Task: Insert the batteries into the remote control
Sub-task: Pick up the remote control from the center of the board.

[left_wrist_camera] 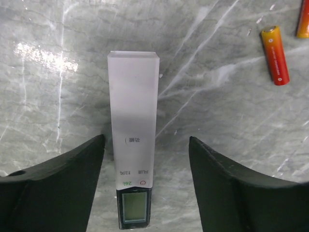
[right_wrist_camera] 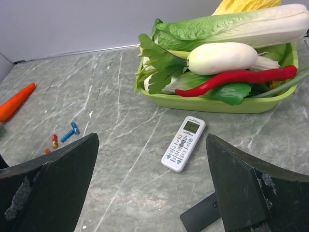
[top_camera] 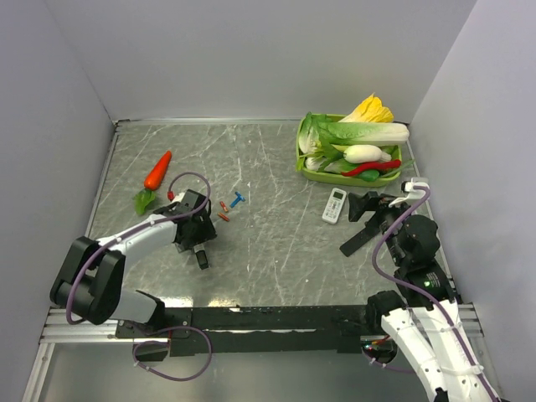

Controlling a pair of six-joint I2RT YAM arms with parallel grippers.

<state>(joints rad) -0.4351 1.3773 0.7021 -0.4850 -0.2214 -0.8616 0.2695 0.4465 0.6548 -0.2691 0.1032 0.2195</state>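
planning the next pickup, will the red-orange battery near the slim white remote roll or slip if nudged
The battery is a smooth cylinder lying on its side on the flat table, so a sideways nudge would probably roll it. Its glossy wrap looks slippery; an off-centre pinch might squirt it out. Small and rigid, it is likely light.

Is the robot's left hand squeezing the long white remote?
No, the fingers of the left gripper stand apart on either side of the white remote, with a gap showing on each side.
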